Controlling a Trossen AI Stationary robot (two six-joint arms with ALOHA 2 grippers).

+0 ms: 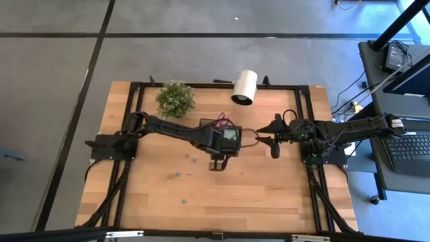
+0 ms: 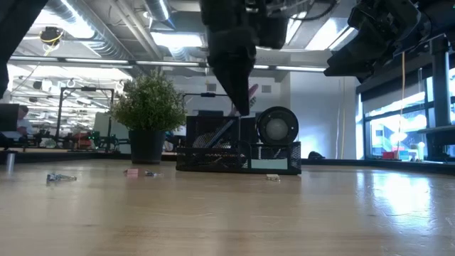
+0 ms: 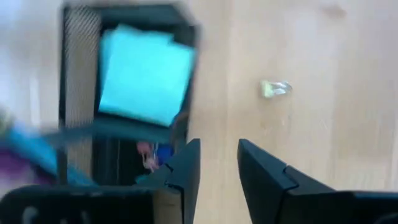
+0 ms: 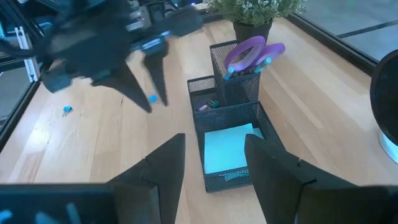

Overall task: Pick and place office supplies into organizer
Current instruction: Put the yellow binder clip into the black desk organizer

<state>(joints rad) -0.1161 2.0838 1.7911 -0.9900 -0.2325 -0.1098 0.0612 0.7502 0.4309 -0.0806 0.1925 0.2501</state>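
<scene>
Organizer (image 3: pixel 81 74) blurred, edge cut off | left gripper (image 3: pixel 217 165) empty, parted

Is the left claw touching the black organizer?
Apart. In the right wrist view the left gripper hangs open beside the organizer, with bare table between them.

You are seeing the organizer (image 3: pixel 124 93) blurring in the left wrist view, its far side running off the edge. Beside the organizer, small bits (image 1: pixel 177 174) on the tabletop (image 1: pixel 269 195) are showing too tiny to identify from above.
</scene>
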